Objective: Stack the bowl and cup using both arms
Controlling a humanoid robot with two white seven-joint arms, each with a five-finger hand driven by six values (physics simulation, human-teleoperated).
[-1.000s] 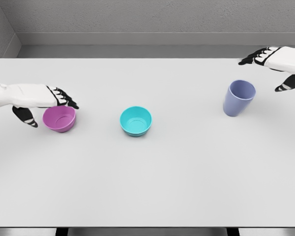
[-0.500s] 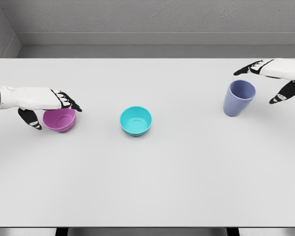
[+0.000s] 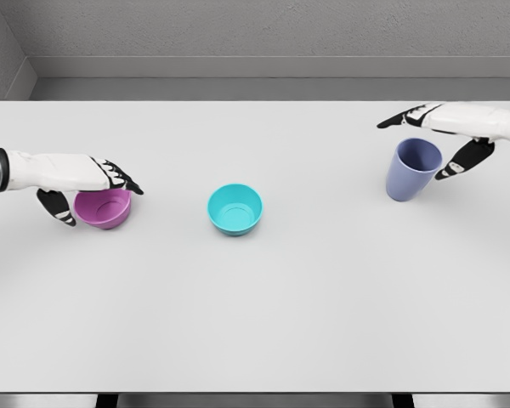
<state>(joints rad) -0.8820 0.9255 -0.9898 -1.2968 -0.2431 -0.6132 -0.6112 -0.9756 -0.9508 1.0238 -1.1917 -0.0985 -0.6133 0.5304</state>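
White table (image 3: 263,314) fills the view, grey wall behind. Teal bowl (image 3: 235,208) sits mid-table, upright, nothing touching it. Purple bowl (image 3: 103,206) well to its left; left hand (image 3: 72,180) over it w/ fingers (image 3: 119,176) stretched across the far rim and thumb down at the near-left side, not clearly gripping. Lavender cup (image 3: 413,169) upright near the right edge; right hand (image 3: 446,127) spread wide around its top, fingers beyond the rim, thumb just beside the cup's right side, contact unclear.
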